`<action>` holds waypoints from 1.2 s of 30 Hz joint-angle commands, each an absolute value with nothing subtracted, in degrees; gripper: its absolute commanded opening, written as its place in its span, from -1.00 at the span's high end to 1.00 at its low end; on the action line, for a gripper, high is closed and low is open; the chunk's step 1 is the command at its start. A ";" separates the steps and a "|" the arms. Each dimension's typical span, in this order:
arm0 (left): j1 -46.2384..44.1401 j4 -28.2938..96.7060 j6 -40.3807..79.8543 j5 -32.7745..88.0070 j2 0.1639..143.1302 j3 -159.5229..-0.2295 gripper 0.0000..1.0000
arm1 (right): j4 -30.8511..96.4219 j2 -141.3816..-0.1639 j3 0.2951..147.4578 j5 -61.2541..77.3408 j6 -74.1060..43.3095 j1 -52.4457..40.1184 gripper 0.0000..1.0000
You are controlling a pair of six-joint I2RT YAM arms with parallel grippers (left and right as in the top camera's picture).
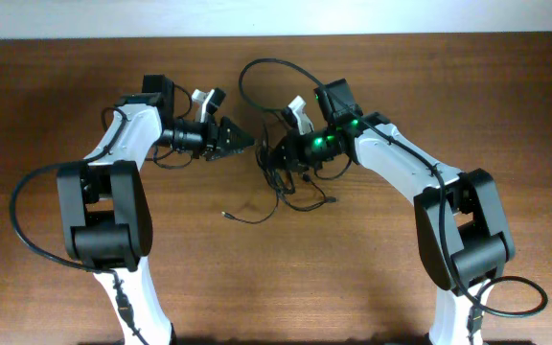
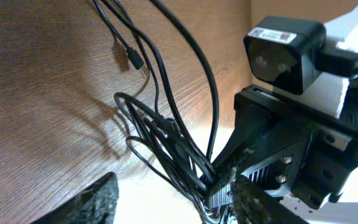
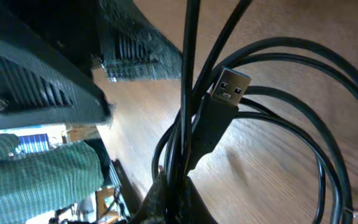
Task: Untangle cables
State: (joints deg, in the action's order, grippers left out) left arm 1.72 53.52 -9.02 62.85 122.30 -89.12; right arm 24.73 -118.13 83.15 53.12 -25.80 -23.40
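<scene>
The cables [image 1: 282, 180] form a thin black tangle at the table's middle, with a loose plug end [image 1: 226, 215] lying nearer the front. My right gripper [image 1: 274, 153] is shut on the bundle; in the right wrist view its fingertips [image 3: 180, 200] pinch several strands, and a USB plug [image 3: 229, 87] sticks up just above them. My left gripper [image 1: 245, 141] faces it from the left, open. In the left wrist view the cables [image 2: 166, 143] run down beside its right finger [image 2: 260, 202], and its left finger [image 2: 95, 202] stands well apart.
The two grippers are almost nose to nose above the brown wooden table [image 1: 84, 77]. The right arm's camera housing [image 2: 284, 46] looms close in the left wrist view. A pale wall edge runs along the table's back [image 1: 257, 19].
</scene>
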 commanded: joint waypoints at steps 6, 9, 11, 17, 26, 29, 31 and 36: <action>0.40 53.56 -9.74 64.29 121.49 -88.77 -0.18 | 18.13 -116.95 84.33 43.05 -36.99 -23.51 0.92; 0.40 53.63 -9.74 64.29 121.49 -88.77 -0.01 | 15.53 -116.95 84.33 39.57 -40.23 -23.51 0.92; 0.12 53.65 -9.74 64.29 121.49 -88.77 0.07 | 13.13 -116.95 84.33 39.16 -42.87 -23.55 0.92; -2.46 52.93 -9.74 64.27 121.49 -88.77 0.00 | 10.83 -116.95 84.33 38.30 -42.96 -23.70 0.92; -4.08 51.44 -9.74 63.81 121.49 -88.77 0.59 | 8.38 -116.95 84.33 41.80 -43.00 -24.12 0.91; -4.08 51.44 -9.74 62.92 121.49 -88.77 0.78 | 8.12 -116.95 84.33 41.80 -43.64 -23.70 0.92; -4.08 51.46 -9.74 62.92 121.49 -88.77 0.94 | 8.10 -116.95 84.33 41.82 -43.64 -23.20 0.92; -4.08 51.44 -9.78 62.54 121.49 -88.77 1.00 | 8.12 -116.95 84.33 46.89 -44.01 -20.38 0.57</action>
